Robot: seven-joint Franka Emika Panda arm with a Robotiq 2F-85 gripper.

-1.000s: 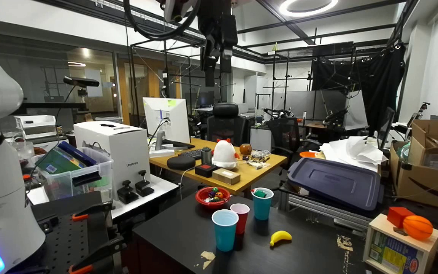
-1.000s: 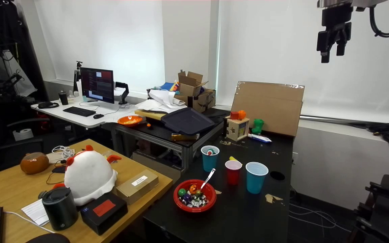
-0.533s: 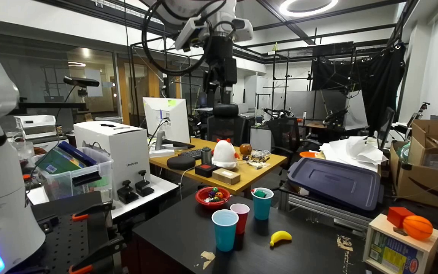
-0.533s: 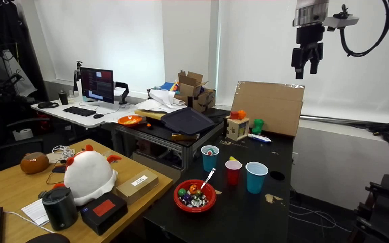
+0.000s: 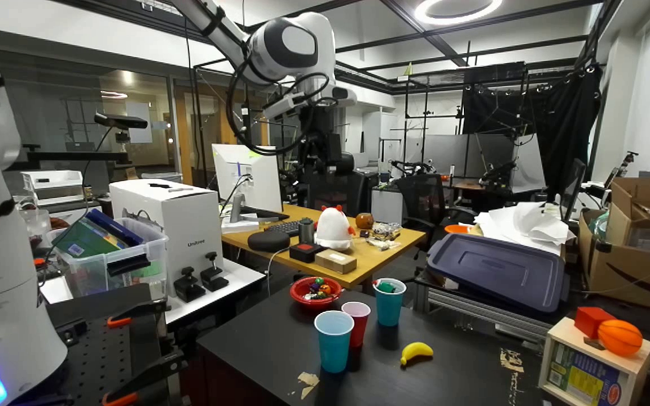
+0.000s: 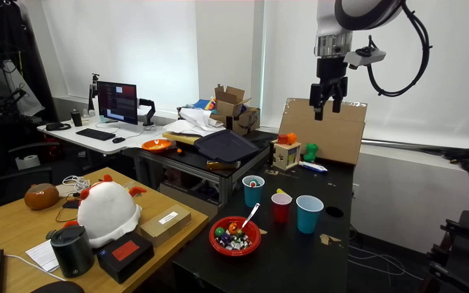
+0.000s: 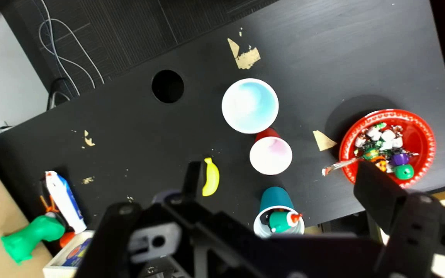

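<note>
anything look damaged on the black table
Irregular tan patches mar the otherwise black tabletop, one near the empty teal plastic cup, another by the round red bowl; chipped surface or tape residue, I can't tell.

**Bright room, whites washed out**

A ring light burns pure white overhead, and the blinds glow with little detail in an exterior view. The curtain and table sink towards black. In the wrist view, glare bleaches the insides of the red cup and the blue cup above it; the bowl throws a soft shadow to its upper left, and the gripper is dark and out of focus. Uprights lean near the edges of both exterior views.
</note>
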